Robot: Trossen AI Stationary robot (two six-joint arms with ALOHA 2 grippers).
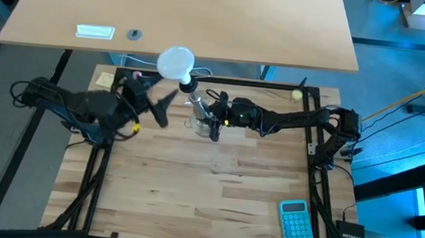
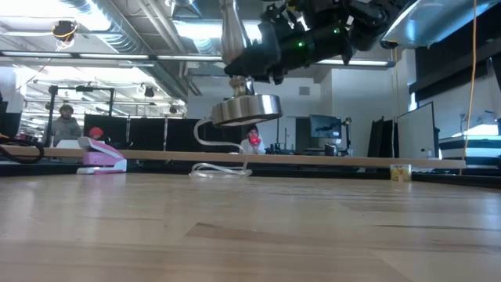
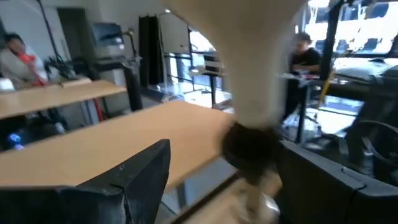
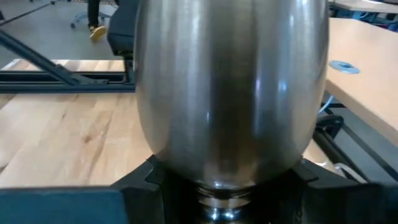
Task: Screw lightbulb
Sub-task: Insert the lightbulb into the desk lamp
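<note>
Overhead, table-level and two close wrist cameras share the socket stand [image 1: 196,106].

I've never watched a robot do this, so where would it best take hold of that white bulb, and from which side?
Probably around the lightbulb's round globe, the widest part, coming from the left arm's side. Its narrow neck already sits in the black top of the socket stand, which the right hand holds off the table. The left hand, fingers open, is moving just beside the globe.
</note>
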